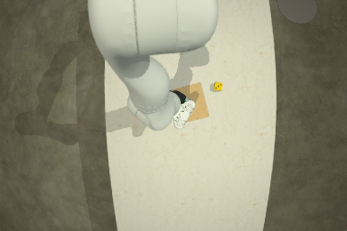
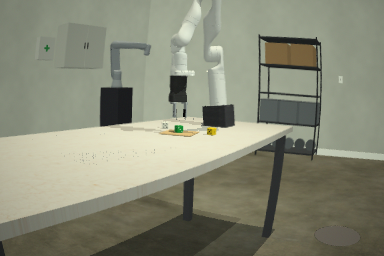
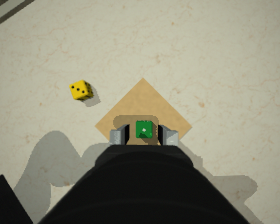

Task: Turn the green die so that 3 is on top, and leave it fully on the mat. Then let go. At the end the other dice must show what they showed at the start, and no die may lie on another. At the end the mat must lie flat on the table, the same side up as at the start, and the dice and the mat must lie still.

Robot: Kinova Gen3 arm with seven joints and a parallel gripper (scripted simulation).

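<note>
The green die (image 3: 144, 129) lies on the tan mat (image 3: 143, 117) and shows one pip on top in the wrist view. It also shows in the side view (image 2: 178, 128) on the mat (image 2: 180, 133). My gripper (image 3: 143, 131) is open and hangs straight above the die, with a finger on each side of it in the wrist view. In the side view the gripper (image 2: 179, 113) is clearly above the die and apart from it. In the overhead view the arm hides the green die; only part of the mat (image 1: 197, 102) shows.
A yellow die (image 3: 81, 90) lies on the table off the mat; it also shows in the overhead view (image 1: 218, 86) and the side view (image 2: 212, 130). A white die (image 2: 164, 125) lies on the table beyond the mat. The arm's black base (image 2: 218, 115) stands behind.
</note>
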